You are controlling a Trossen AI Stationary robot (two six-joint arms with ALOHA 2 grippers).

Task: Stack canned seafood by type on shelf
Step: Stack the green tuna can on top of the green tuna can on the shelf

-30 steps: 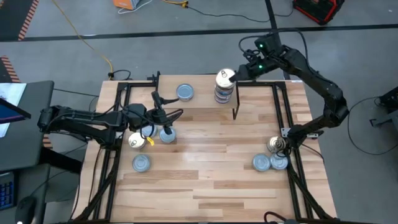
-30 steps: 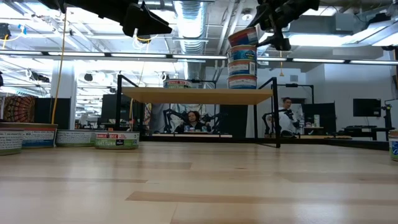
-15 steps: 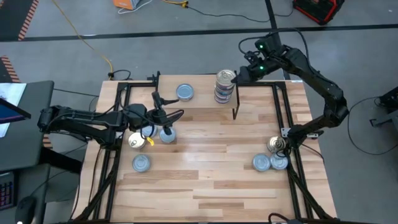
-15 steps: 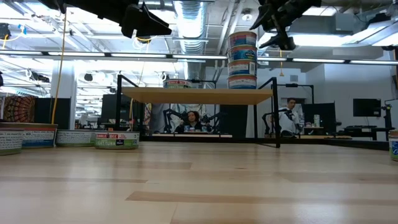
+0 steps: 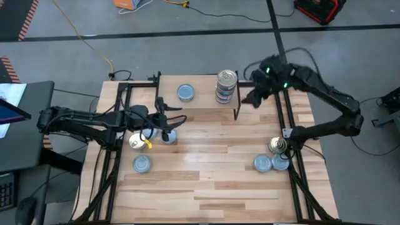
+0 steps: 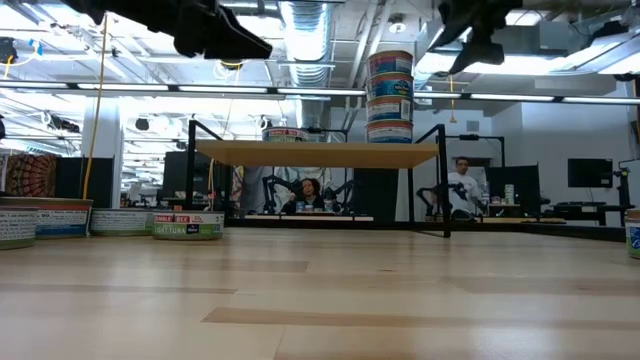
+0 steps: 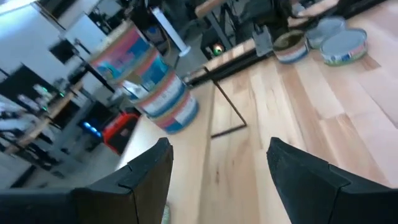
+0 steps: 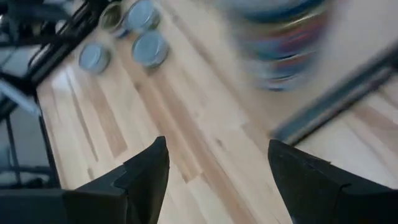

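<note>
Nearest the front edge of the table [image 5: 206,187], one blue-topped tin [image 5: 142,164] lies alone on the left side, and on the right a pair of tins [image 5: 271,163] sit touching each other, with a gold-topped tin [image 5: 277,145] just behind them. Farther back on the left, a gold-topped tin [image 5: 137,141] and two blue-topped tins [image 5: 168,135] lie side by side. The left gripper [image 5: 176,116] hangs above that spot, its fingers [image 7: 146,180] spread apart with nothing between them. Behind that stands the shelf [image 6: 320,153], a light wood board on thin black legs. On its top, one blue-topped tin [image 5: 185,93] lies by itself toward the left, and a stack of four tins [image 5: 226,86] stands upright near the shelf's right end. The right gripper [image 5: 249,99] hovers just to the right of that stack, clear of it, with its fingers [image 8: 146,177] apart and empty. Beyond the table, two people [image 6: 310,190] can be seen in the room.
</note>
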